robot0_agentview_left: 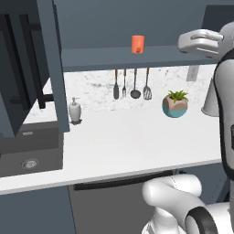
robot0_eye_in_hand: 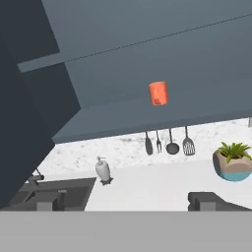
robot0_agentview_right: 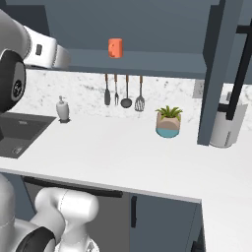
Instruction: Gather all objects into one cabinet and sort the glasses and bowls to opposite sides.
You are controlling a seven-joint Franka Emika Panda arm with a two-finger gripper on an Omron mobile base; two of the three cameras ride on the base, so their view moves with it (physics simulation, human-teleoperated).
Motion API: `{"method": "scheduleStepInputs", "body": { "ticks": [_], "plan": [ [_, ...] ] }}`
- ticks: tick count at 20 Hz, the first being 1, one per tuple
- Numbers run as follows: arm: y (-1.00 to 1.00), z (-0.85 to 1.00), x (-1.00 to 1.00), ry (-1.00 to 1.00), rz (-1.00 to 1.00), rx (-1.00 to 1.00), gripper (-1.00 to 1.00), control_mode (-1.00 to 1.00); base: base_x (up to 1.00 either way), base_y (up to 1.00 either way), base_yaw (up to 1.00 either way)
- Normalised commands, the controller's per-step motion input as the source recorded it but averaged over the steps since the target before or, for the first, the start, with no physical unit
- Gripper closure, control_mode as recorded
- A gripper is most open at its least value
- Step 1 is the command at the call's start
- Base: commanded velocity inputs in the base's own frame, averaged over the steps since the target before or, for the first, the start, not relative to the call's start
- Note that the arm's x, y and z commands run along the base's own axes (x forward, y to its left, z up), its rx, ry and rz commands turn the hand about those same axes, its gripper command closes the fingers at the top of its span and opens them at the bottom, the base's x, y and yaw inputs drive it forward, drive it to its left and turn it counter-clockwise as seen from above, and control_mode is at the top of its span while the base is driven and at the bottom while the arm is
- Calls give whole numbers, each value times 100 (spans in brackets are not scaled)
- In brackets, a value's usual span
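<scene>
An orange cup [robot0_agentview_left: 138, 44] [robot0_agentview_right: 115, 48] [robot0_eye_in_hand: 158, 93], one of the glasses, stands upright on the lower shelf [robot0_agentview_left: 137, 58] of the open slate-blue wall cabinet [robot0_eye_in_hand: 147, 59]. The cabinet's doors stand swung out, one at the left [robot0_agentview_left: 51, 68] and one at the right [robot0_agentview_right: 220, 69] with a black bar handle [robot0_agentview_right: 241, 69]. My gripper [robot0_eye_in_hand: 127, 203] is open with nothing between its fingers. It faces the cup from well back, and its hand [robot0_agentview_left: 201, 41] is raised to shelf height roughly in front of the cup. The bowls are out of view.
On the white counter [robot0_agentview_left: 137, 141] stand a white soap dispenser [robot0_agentview_left: 75, 110] [robot0_agentview_right: 62, 109] and a potted plant [robot0_agentview_left: 175, 105] [robot0_agentview_right: 168, 123]. Utensils [robot0_agentview_left: 135, 87] hang on the back wall. A dark sink [robot0_agentview_left: 27, 155] lies at the left, and a white roll [robot0_agentview_right: 226, 125] stands at the right.
</scene>
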Motion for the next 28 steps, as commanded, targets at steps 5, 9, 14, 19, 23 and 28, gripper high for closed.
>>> {"method": "scheduleStepInputs", "body": {
  "ticks": [5,9,14,19,23,28],
  "plan": [
    [-5,-4,62,1,-1,-10,-100,-100,0,0,0],
    [0,-21,74,1,0,-14,-100,-100,0,0,0],
    [0,-42,88,2,0,-5,-100,-100,0,0,0],
    [-5,-25,100,0,-1,0,-100,-100,0,0,0],
    [0,-1,88,0,-9,0,-100,-100,0,0,0],
    [0,0,42,0,-12,0,-100,-100,0,0,0]
  ]
}}
